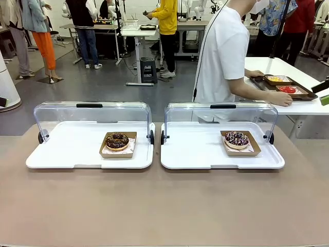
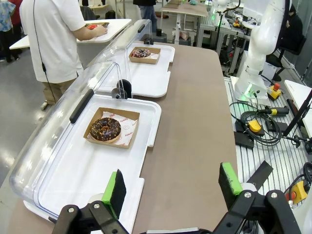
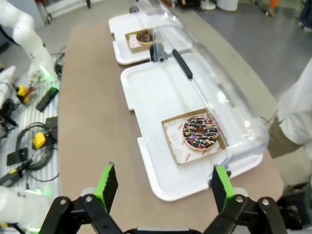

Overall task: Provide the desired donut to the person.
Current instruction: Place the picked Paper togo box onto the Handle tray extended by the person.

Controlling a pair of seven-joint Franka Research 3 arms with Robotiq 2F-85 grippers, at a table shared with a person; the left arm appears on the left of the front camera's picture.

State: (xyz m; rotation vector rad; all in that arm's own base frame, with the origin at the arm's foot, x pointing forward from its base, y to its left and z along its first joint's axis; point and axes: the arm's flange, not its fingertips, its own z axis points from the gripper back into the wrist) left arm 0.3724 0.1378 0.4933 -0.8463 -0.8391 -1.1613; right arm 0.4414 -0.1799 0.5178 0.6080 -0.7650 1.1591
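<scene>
A chocolate donut in a brown paper tray sits on the left white tray; it shows as the chocolate donut in the left wrist view. A sprinkled donut in its paper tray lies on the right white tray, seen closer as the sprinkled donut. The person in a white shirt stands beyond the table, turned toward a side table. My left gripper is open above the near table edge. My right gripper is open too, holding nothing.
Both trays have clear hinged lids raised at the back. A side table at the right rear carries food trays under the person's hand. Cables and a robot base lie beside the table. Brown tabletop spreads in front.
</scene>
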